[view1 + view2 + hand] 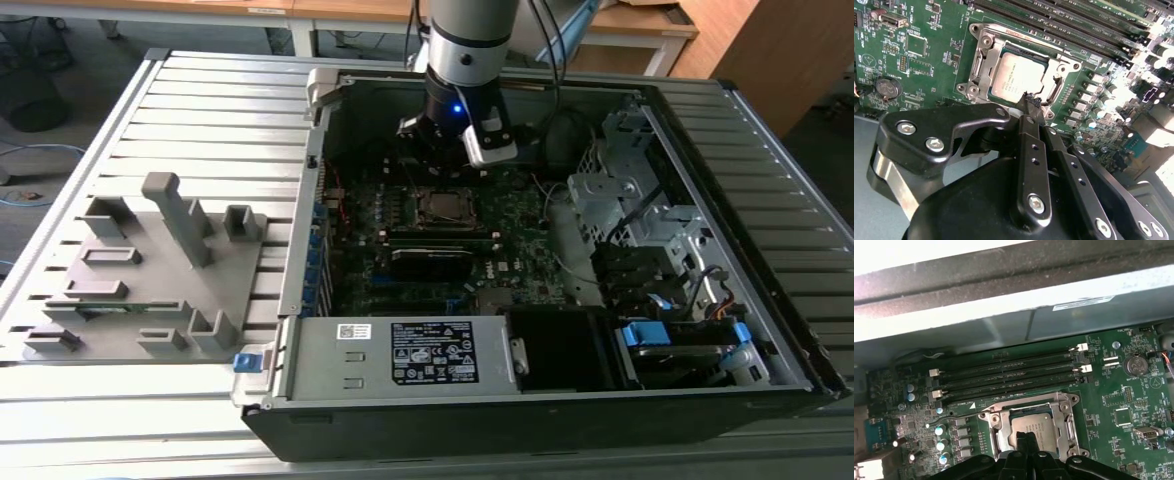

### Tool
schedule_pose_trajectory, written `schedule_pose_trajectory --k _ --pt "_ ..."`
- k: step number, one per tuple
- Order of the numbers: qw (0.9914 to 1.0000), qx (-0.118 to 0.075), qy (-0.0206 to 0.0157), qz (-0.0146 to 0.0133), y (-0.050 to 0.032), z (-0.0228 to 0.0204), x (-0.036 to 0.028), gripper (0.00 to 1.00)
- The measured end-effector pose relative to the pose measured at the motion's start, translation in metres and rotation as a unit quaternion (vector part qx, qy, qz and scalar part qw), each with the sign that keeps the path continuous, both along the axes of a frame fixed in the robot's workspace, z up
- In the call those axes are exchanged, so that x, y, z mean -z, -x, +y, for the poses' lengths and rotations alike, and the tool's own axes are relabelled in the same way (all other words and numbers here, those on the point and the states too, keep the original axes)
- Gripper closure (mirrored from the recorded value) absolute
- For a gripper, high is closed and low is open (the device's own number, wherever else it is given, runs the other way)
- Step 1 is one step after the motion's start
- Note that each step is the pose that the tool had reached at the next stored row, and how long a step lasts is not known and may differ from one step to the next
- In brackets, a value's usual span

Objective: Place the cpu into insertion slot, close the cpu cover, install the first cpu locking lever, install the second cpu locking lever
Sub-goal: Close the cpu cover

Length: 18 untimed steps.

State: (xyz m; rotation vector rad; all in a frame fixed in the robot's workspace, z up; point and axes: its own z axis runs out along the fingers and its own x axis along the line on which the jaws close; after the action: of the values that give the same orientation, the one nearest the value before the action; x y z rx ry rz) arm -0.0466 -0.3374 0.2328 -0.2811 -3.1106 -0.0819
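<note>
- Second wrist view: cpu (1016, 75) seated in socket, cpu cover (985, 60) lowered over it.
- Tool (1029, 101) clenched, nothing visibly held, tips at the cover's edge.
- Judgement: lever stage in hand; it calls for exact tip placement.

The arm (470, 40) is showing a smooth silver-grey tube with a black ring around it. Below that is a black wrist part where a small blue light (458, 108) is glowing, a white block (489, 147) is sitting on its side and dark cables (545, 40) are running beside it. In the second wrist view the gripper (1029, 101) is looking matt black, with rounded links carrying silver screws (935, 145), two slim fingers (1033, 150) bearing rows of small holes and meeting at the tips, and a shiny metal ring (885, 172) at the base.
</note>
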Motion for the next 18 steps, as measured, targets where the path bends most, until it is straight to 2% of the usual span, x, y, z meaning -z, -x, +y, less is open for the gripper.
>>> schedule_pose_trajectory --k 4,13,18 --pt "0.99987 -0.016 0.0 0.0 0.0 0.0 0.0 0.89" --pt "0.99981 -0.02 0.0 0.0 0.0 0.0 0.0 0.89" --pt "0.99927 -0.038 0.0 0.0 0.0 0.0 0.0 0.89"
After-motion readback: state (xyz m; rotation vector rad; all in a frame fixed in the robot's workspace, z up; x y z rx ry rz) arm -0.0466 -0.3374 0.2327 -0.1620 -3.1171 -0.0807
